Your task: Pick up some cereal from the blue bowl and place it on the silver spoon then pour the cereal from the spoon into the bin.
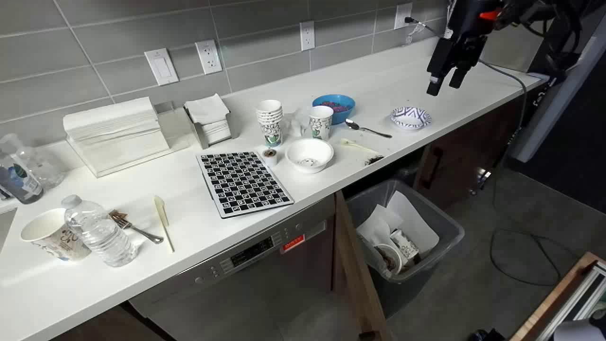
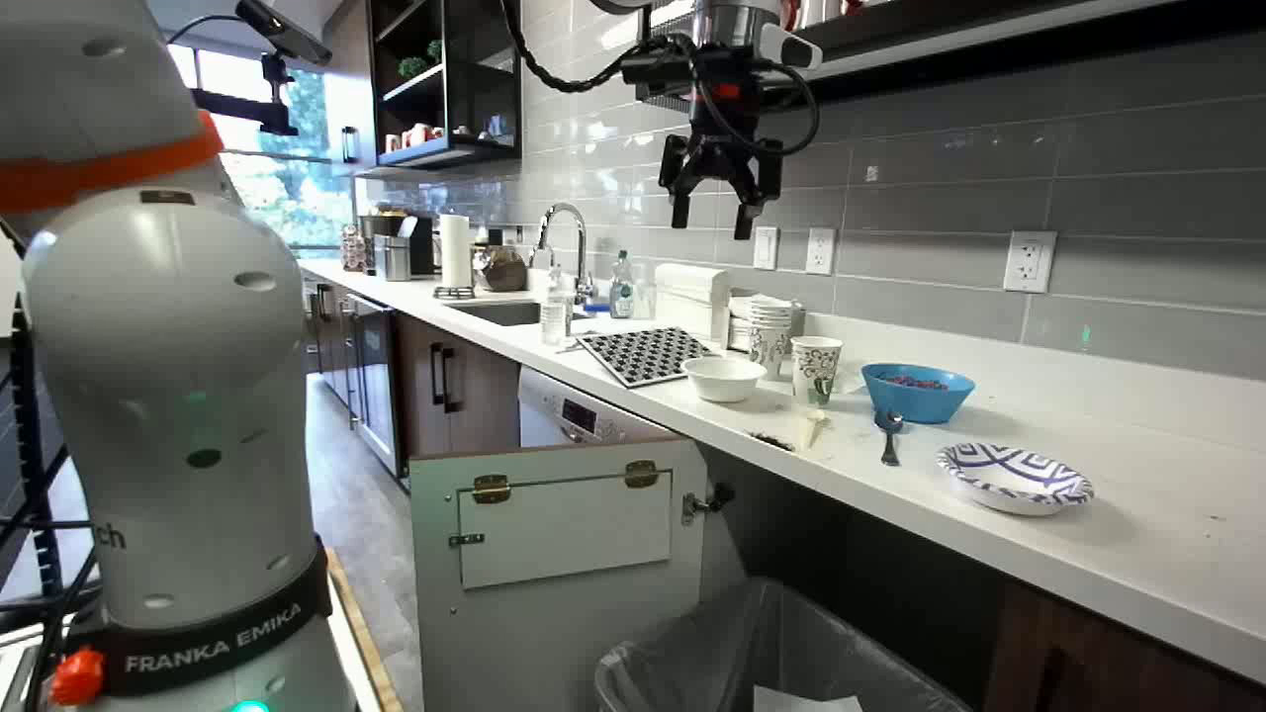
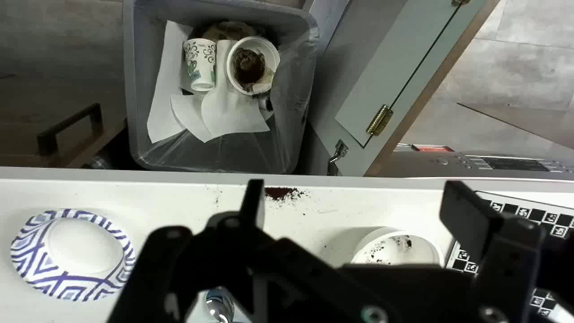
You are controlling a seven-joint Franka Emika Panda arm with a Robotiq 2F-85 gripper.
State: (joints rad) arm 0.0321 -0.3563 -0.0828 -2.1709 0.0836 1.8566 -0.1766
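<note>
The blue bowl [image 1: 344, 116] stands on the counter near the wall with small reddish-purple cereal pieces in it; it also shows in an exterior view [image 2: 920, 400]. The silver spoon [image 1: 368, 129] lies on the counter beside the blue bowl, also in an exterior view [image 2: 890, 433]. In the wrist view only the spoon's head [image 3: 219, 306] shows, partly behind the gripper. The grey bin [image 1: 405, 293] stands below the counter edge, with paper and cups inside; it also shows in the wrist view [image 3: 132, 98]. My gripper [image 1: 444, 83] is open and empty, high above the counter [image 2: 712, 220].
A purple-patterned bowl [image 1: 411, 121], a white bowl [image 1: 310, 166] with dark specks, a paper cup [image 1: 320, 125] and stacked cups [image 1: 271, 125] stand around. A pale wooden stick [image 1: 358, 145] and dark grounds [image 1: 374, 160] lie near the edge. The cabinet door [image 2: 554, 643] is open.
</note>
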